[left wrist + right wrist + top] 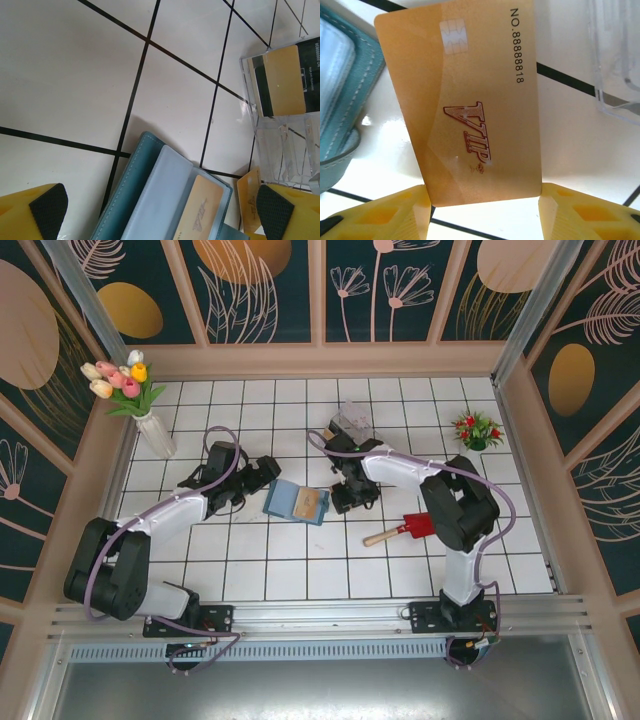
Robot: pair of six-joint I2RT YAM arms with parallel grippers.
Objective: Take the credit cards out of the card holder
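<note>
- Slate-blue card holder (285, 498) lies open on the tiled surface (300, 580), a tan card (200, 210) in its clear sleeve.
- Tan-gold VIP card (465, 100), chip uppermost, is pinched between yellow fingers (385, 215) just beside it.

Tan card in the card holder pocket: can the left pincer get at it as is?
Probably yes. The left pincer is open right beside the open card holder, and nothing lies over the tan card's showing part. It sits flat in its pocket, though, so pinching an edge may be fiddly.

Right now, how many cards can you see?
4. A VIP card in the right hand, a tan card in the card holder, a gold card and a dark card in the clear box. More may be hidden.
</note>
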